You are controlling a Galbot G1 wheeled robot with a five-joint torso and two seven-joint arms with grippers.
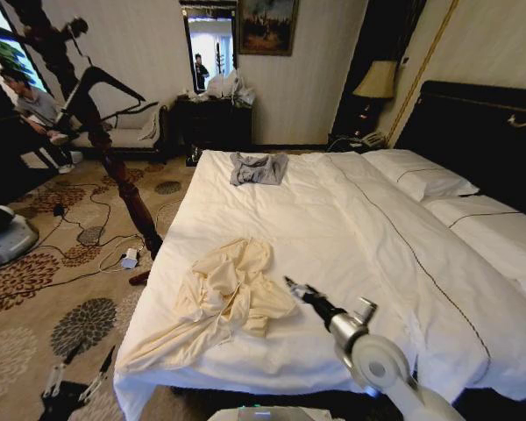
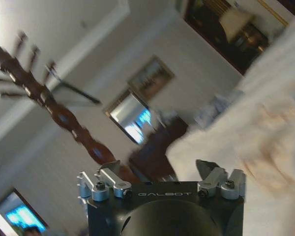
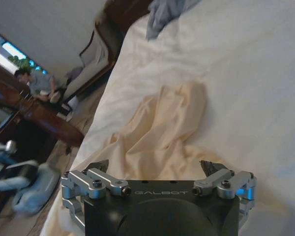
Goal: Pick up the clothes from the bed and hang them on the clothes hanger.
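The clothes (image 1: 228, 298) lie crumpled near the foot of the bed (image 1: 351, 237), on its left half, as a pale cream-yellow heap (image 3: 162, 123). My right gripper (image 1: 296, 288) hovers just right of the heap, open, with the fabric right under its spread fingers (image 3: 155, 167). My left gripper (image 1: 77, 373) is held above bed height off the bed's left corner, open and holding nothing (image 2: 157, 169). The black clothes hanger (image 1: 105, 81) hangs on the tall wooden coat stand (image 1: 114, 167) to the bed's left, and shows blurred in the left wrist view (image 2: 76, 89).
A small grey garment (image 1: 259, 167) lies at the bed's far end. White pillows (image 1: 421, 180) rest against the black headboard (image 1: 482, 123). Cables and a white plug block (image 1: 129, 258) litter the carpet by the stand's foot. A person sits in a chair at far left.
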